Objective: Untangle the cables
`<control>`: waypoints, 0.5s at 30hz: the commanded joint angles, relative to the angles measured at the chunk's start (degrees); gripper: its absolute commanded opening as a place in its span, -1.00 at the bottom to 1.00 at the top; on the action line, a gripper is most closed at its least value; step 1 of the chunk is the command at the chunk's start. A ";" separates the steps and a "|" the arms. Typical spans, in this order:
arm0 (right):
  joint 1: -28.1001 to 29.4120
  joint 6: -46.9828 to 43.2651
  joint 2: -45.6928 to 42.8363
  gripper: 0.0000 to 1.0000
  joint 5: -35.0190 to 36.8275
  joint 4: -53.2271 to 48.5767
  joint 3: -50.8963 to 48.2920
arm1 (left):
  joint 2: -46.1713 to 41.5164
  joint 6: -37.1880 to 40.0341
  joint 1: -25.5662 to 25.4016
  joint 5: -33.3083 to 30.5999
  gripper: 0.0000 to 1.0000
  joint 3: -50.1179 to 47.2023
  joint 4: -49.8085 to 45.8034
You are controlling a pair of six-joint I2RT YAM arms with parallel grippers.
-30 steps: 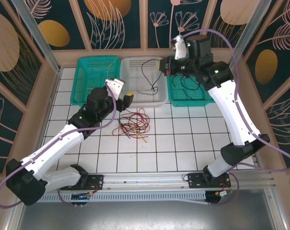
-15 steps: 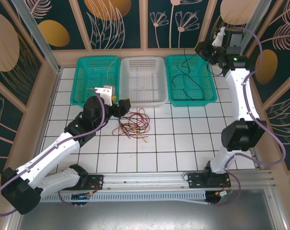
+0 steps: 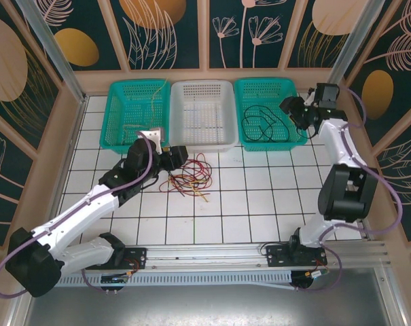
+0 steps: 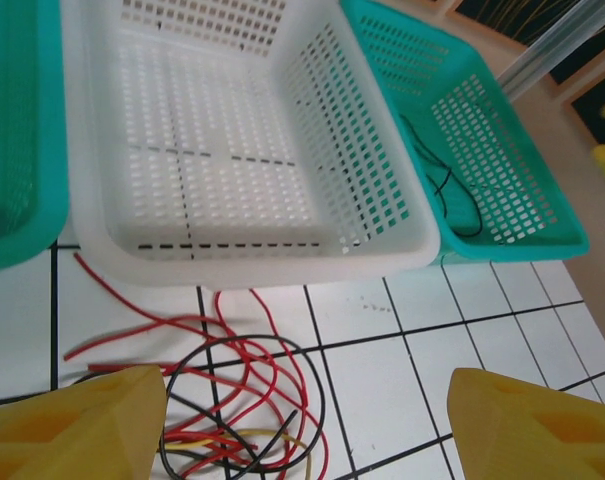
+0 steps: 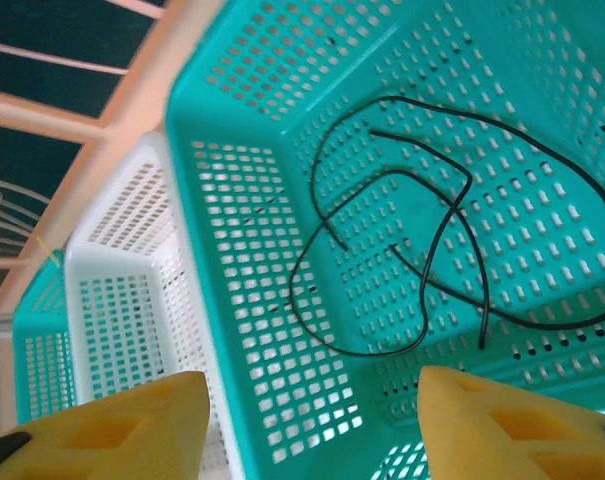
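Heap: the cables [image 3: 187,178], red, black and pale yellow, lie knotted in a loose pile on the white-tiled counter [image 3: 259,197], just in front of the near wall of the white basket [image 3: 204,141].
Left pincer [image 3: 178,155]: fingers spread wide with nothing between them, hanging just beside the pile at its back-left edge.
Which way: from that pincer the pile sits just ahead and low. In the wrist view the loops bunch toward its left finger [image 4: 82,420], and the other finger has bare tile in front of it.
Long axis: the pile runs more across the counter than front to back, and one red strand [image 4: 122,300] trails off toward the white basket.
Right pincer [image 5: 310,385]: fingers apart and empty, up over the right green basket [image 3: 297,139].
Black cable [image 5: 422,260]: lying loose in that basket, touching neither finger.
Left green basket [image 3: 113,115]: there may be a pale strand in it, though it is too thin for me to be sure.
Nearer arm: the left one, plainly. The right arm is well apart from the pile.
My guess: the next pick falls to the left pincer, which needs to shift slightly toward its left finger's side and drop onto an outer loop.
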 commanded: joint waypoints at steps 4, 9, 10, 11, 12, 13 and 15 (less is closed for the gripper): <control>14.91 -8.02 -14.71 0.10 10.13 -1.15 -6.17 | 1.87 -7.24 0.23 -0.83 0.50 -2.91 -3.44; 28.42 -2.34 -20.72 0.07 13.17 4.39 -17.91 | 4.30 -10.15 0.22 5.11 0.34 -5.40 -2.30; 31.07 -0.87 -21.23 0.07 13.85 6.03 -20.22 | 5.12 -10.37 0.25 7.35 0.28 -5.84 -1.84; 33.21 0.28 -21.37 0.07 14.43 7.19 -21.91 | 5.88 -10.64 0.21 9.02 0.22 -6.11 -1.61; 35.21 1.67 -21.06 0.06 14.48 8.47 -23.49 | 6.80 -10.86 0.27 11.11 0.17 -6.60 -1.12; 37.25 3.04 -20.27 0.06 13.90 9.61 -24.72 | 7.48 -10.88 0.29 13.11 0.13 -7.03 -0.46; 40.67 4.97 -17.70 0.04 13.62 11.33 -26.12 | 8.01 -10.85 0.24 13.57 0.06 -7.23 -0.67</control>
